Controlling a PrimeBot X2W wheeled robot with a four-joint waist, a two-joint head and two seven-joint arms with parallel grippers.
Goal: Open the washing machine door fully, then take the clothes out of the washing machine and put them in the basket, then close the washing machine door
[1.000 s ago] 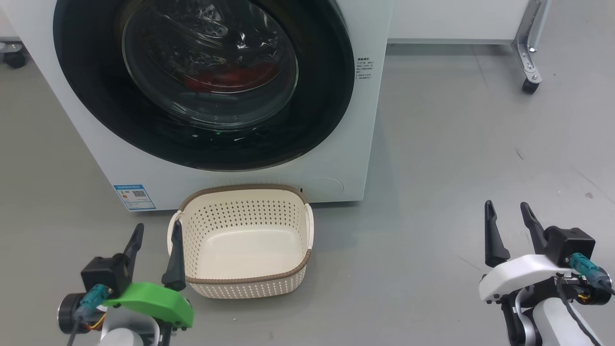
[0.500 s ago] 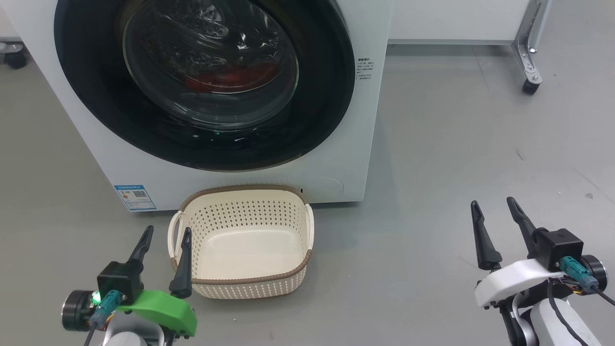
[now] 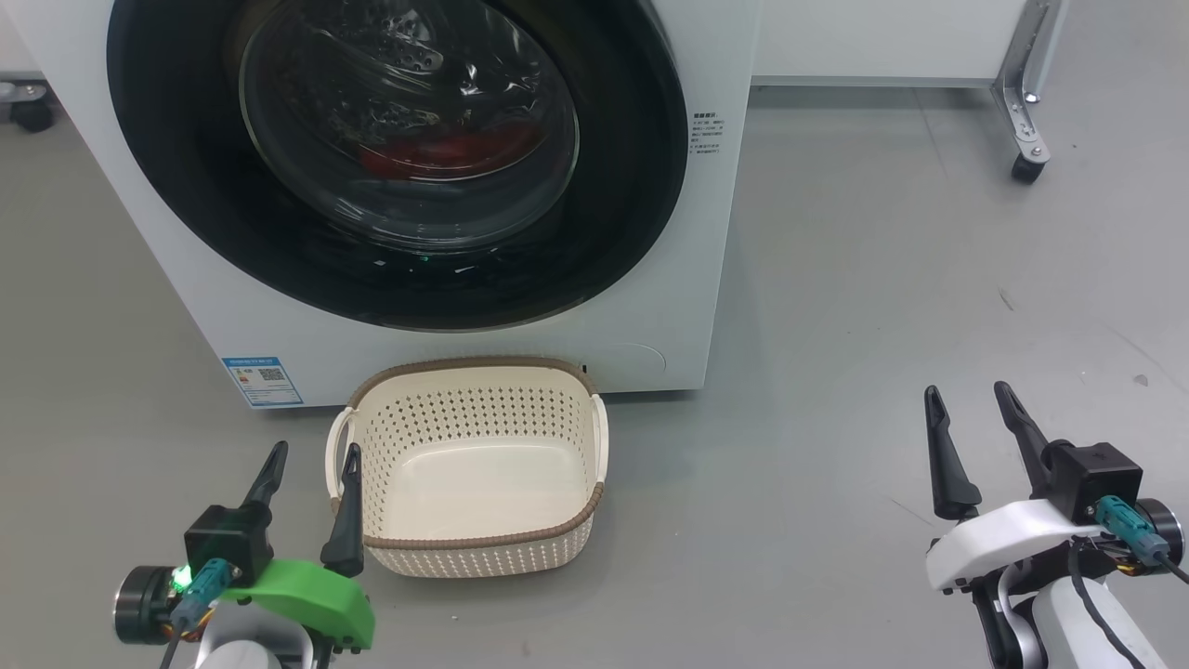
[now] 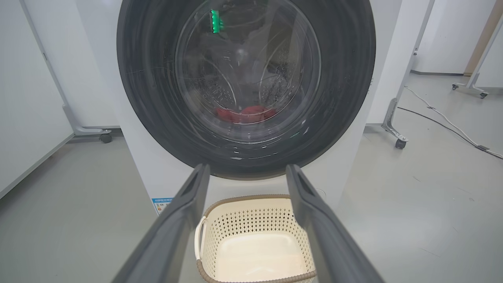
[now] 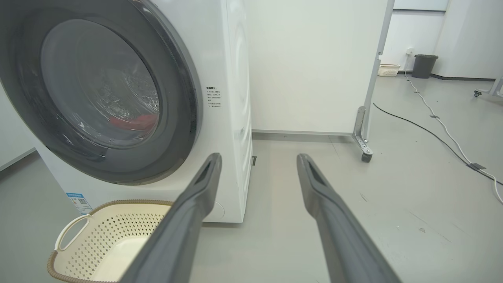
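Note:
The white washing machine (image 3: 706, 279) fills the top of the head view, its black-rimmed door (image 3: 186, 195) lying flat against the front. Red clothes (image 3: 446, 153) show through the glass bowl, low in the drum; the left wrist view also shows the clothes (image 4: 245, 114). The cream basket (image 3: 567, 548) stands bare inside on the floor just before the machine. My left gripper (image 3: 314, 460) is open beside the basket's left handle, holding nothing. My right gripper (image 3: 966, 398) is open over bare floor, well right of the basket.
A white panel stand on castors (image 3: 1026, 167) stands at the back right. Another castor (image 3: 28, 113) is behind the machine's left side. Cables (image 5: 440, 122) run along the floor far right. A dark bin (image 5: 425, 65) stands in the far corner.
Both grippers have shifted slightly, first inward, then back a little. The door, clothes and basket have stayed put.

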